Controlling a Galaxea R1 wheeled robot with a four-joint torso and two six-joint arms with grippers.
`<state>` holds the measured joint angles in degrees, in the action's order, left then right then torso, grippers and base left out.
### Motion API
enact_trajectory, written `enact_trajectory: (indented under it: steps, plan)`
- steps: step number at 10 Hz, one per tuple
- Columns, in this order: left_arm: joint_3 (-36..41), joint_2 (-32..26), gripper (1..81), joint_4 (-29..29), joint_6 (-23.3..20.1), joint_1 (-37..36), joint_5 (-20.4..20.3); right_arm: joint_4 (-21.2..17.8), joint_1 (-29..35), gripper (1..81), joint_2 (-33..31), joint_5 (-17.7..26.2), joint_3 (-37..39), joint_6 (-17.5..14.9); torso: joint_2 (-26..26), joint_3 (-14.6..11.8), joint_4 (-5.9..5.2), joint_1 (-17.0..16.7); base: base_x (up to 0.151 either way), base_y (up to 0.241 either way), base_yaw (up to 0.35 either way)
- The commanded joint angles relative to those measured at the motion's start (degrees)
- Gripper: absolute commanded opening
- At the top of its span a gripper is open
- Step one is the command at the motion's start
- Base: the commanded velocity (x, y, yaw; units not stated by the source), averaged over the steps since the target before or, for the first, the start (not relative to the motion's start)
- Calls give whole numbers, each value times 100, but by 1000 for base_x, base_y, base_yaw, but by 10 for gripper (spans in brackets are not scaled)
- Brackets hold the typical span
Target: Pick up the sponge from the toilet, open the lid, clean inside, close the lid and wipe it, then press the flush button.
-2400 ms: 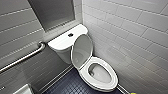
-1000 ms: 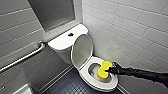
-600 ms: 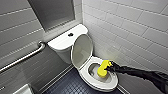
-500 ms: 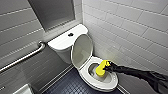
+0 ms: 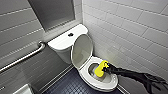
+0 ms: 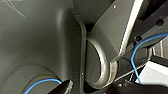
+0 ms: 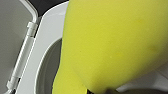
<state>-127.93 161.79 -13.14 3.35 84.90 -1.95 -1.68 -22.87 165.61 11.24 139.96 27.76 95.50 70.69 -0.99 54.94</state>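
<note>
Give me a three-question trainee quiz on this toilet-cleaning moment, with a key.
1. True or false: the lid is raised.
2. Pick one. The sponge is at: A the bowl, B the tank top, C the wall rail.
3. Fill in: the sponge is held by the robot's ____ gripper.

Key: 1 true; 2 A; 3 right.
</note>
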Motion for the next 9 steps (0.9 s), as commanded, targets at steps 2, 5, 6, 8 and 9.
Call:
enact_trajectory:
  steps: [2,5,6,8,9]
  plan:
    - [101,29,811,-31,8,173,441,54,164,10,-1464,-130,-1276,467,0,0,0,0,0,0,0]
    - [92,64,811,-48,-1,173,441,54,-100,10,-2310,-333,-2290,529,-2,0,0,0,0,0,0]
    - [92,81,811,-48,-1,173,432,45,-188,10,-2554,-428,-2576,529,-2,0,0,0,0,0,0]
    - [92,99,811,-57,-10,181,432,28,-364,10,-2951,-543,-3010,529,0,0,0,0,0,0,0]
    - [92,143,811,-57,-10,181,441,28,-503,10,-3161,-640,-3281,555,0,0,0,0,0,0,0]
